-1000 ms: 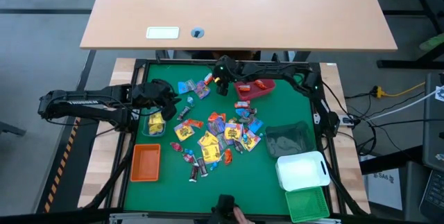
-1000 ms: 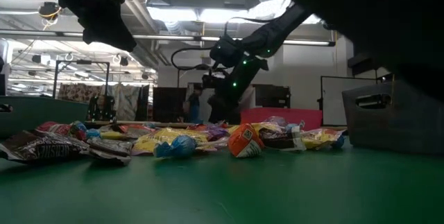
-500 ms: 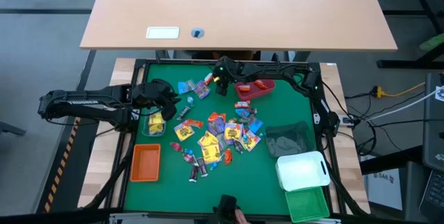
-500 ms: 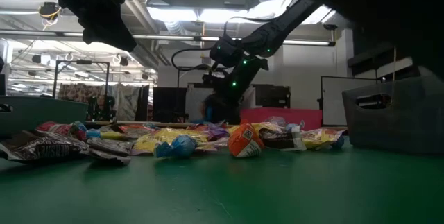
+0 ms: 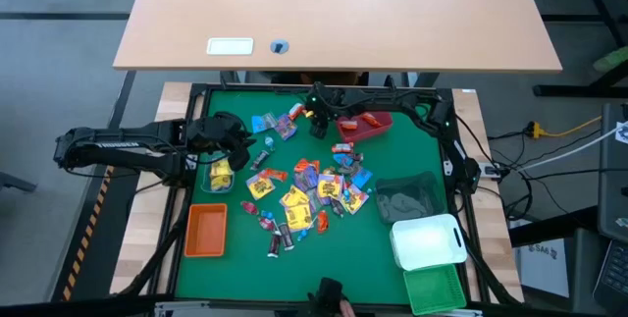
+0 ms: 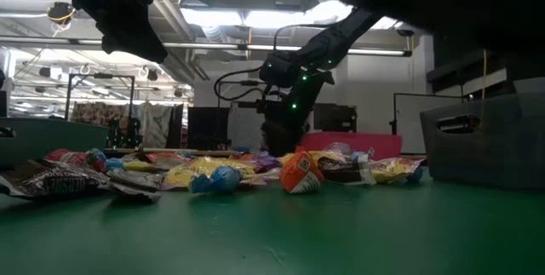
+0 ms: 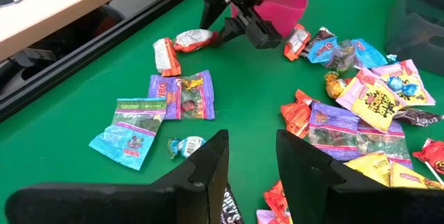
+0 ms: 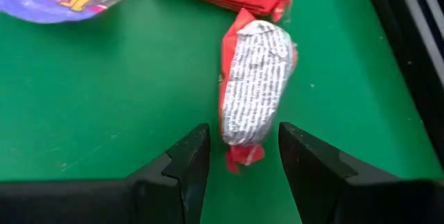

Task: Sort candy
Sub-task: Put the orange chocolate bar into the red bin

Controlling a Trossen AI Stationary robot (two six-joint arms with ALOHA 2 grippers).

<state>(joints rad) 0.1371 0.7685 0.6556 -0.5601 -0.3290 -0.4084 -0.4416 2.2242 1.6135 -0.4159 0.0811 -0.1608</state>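
Many wrapped candies lie in a loose heap mid-table, with more toward the far edge. My right gripper is open at the far edge, pointing down beside the red bin. In its wrist view its fingers stand on either side of one end of a red candy with silver print that lies flat on the green mat, touching nothing. My left gripper is open and hovers over the mat left of the heap, with a small blue candy just beside one finger.
A clear bin with yellow candy and an orange bin sit at the left. A dark bin, a white bin and a green bin sit at the right. A wooden desk lies beyond the far edge.
My right gripper has come down a little and shifted slightly toward the table's right, closer to the red candy by the red bin. The candies have not moved.
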